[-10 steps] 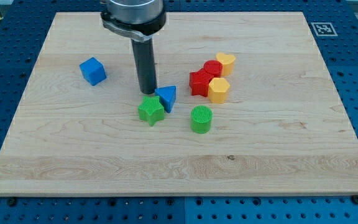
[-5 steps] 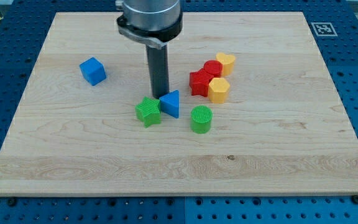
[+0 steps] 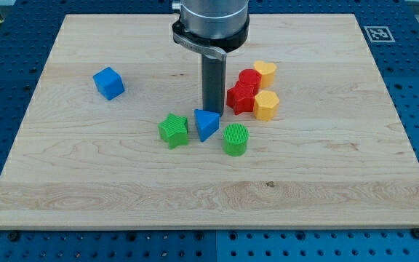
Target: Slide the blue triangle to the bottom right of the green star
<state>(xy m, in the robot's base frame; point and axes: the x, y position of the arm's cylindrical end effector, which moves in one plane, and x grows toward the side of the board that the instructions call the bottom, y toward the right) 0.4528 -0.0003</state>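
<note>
The blue triangle [image 3: 206, 124] lies on the wooden board, just right of the green star [image 3: 174, 130] with a small gap between them. My tip [image 3: 213, 111] stands at the triangle's upper right edge, touching or nearly touching it. The rod rises from there toward the view's top. The green cylinder [image 3: 235, 139] sits just right of and slightly below the triangle.
A red star-like block [image 3: 240, 97], a red cylinder [image 3: 250, 79], a yellow heart [image 3: 265, 71] and a yellow hexagon block [image 3: 266, 105] cluster right of my tip. A blue cube [image 3: 108, 82] sits at the view's left. The board's edges [image 3: 209, 225] frame everything.
My tip moved right from above the green star to the triangle's upper right. The blue triangle slid right and turned. The red star and yellow hexagon shifted slightly right.
</note>
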